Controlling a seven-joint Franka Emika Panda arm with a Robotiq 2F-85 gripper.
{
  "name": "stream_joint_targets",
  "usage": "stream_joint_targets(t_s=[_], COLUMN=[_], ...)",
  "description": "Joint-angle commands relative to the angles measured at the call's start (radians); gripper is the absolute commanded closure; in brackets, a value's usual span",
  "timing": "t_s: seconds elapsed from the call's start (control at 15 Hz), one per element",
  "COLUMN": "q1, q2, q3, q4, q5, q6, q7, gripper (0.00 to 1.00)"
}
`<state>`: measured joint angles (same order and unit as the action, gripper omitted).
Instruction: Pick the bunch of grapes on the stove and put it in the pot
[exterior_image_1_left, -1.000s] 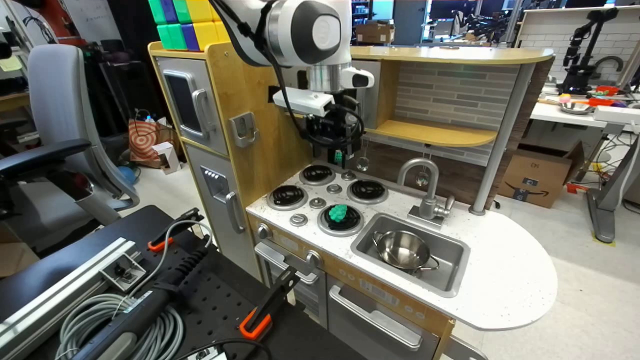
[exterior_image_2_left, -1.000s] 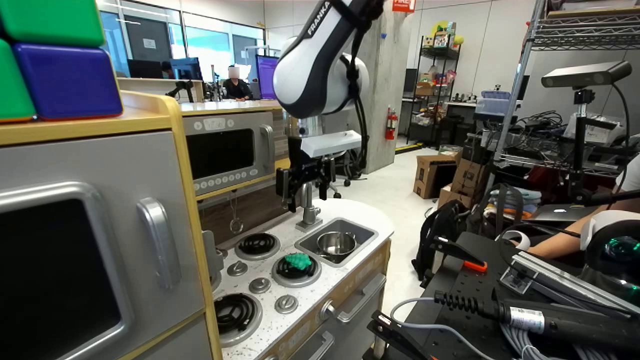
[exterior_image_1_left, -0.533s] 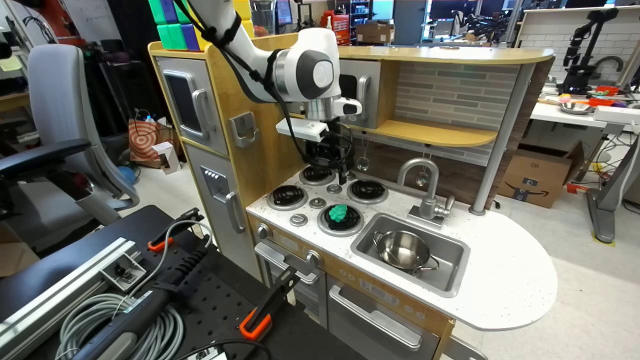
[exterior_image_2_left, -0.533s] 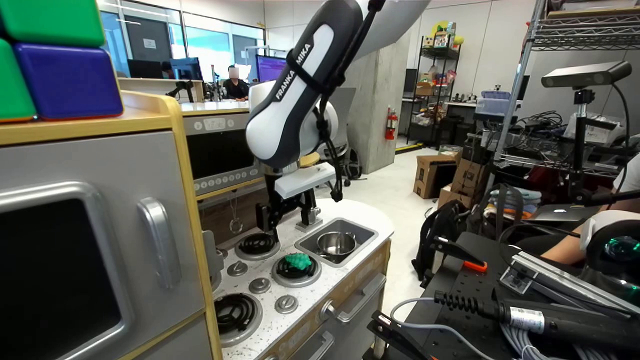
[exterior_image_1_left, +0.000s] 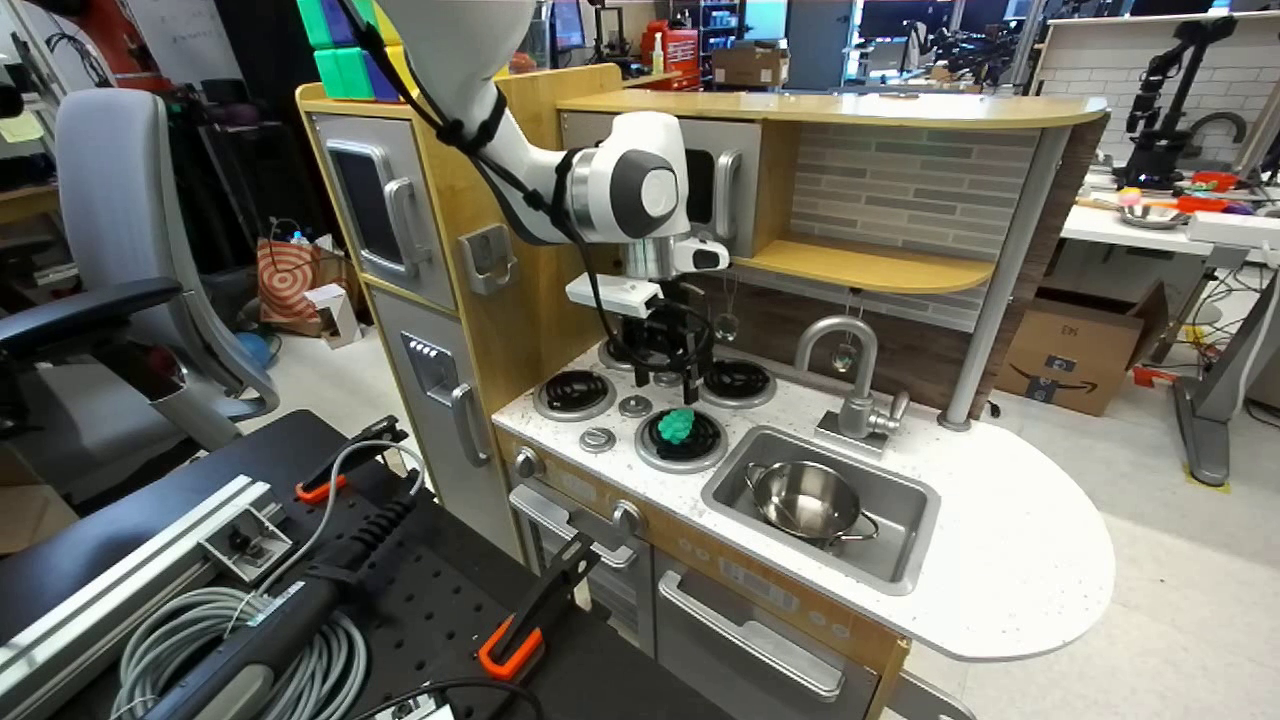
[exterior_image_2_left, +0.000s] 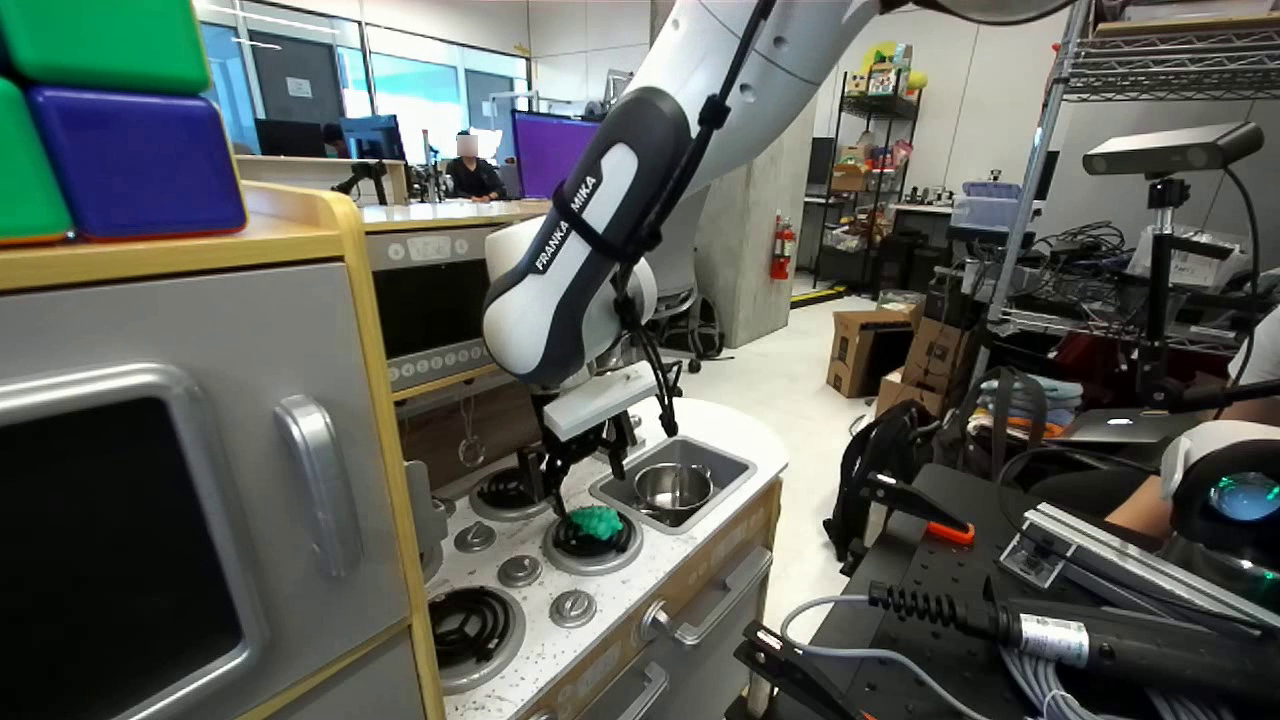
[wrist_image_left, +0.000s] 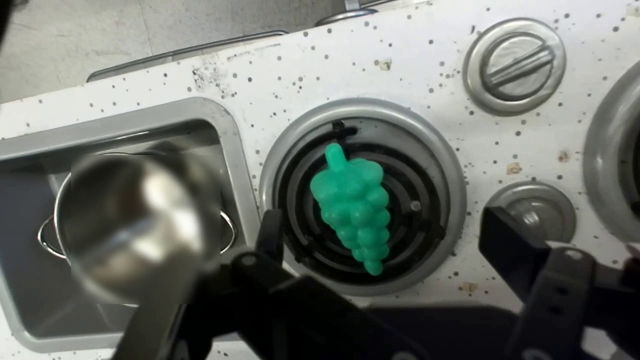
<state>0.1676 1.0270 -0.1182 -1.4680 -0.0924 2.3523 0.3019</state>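
Overhead, jaws apart, the end effector (wrist_image_left: 389, 237) hangs close over the bunch of grapes (wrist_image_left: 354, 202) on 1 of 4 burners (wrist_image_left: 417, 182) on the stove (wrist_image_left: 485, 144), with the pot (exterior_image_1_left: 803, 498) off to its side.

A white kitchen counter (exterior_image_1_left: 1010, 545) with dark specks and one rounded end carries the things. Toward its other end is the stove (exterior_image_1_left: 618, 464), four round burners (exterior_image_1_left: 575, 392) with black coils and a row of silver knobs (exterior_image_1_left: 597, 439) between them. Green grapes (wrist_image_left: 355, 210) lie across the coils of the front burner just beside the sink (exterior_image_1_left: 924, 530). That grey sink is set into the counter, with a shiny pot (exterior_image_1_left: 806, 500) inside; a faucet (exterior_image_1_left: 857, 402) stands behind it.
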Motion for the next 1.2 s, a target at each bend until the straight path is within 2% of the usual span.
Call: stream_joint_targets(t_s=[0.0, 0.53, 1.07, 1.13], q1=[0.011, 0.029, 0.012, 0.013], q2=[0.082, 0.164, 0.233, 0.244], q3=[-0.029, -0.057, -0.052, -0.059], q4=[0.117, 0.254, 0.314, 0.324], q5=[-0.016, -0.027, -0.019, -0.022], q6=[-0.064, -0.114, -0.2, -0.207], q7=[0.039, 0.074, 0.083, 0.087], gripper=[0.0, 0.0, 0.0, 0.1])
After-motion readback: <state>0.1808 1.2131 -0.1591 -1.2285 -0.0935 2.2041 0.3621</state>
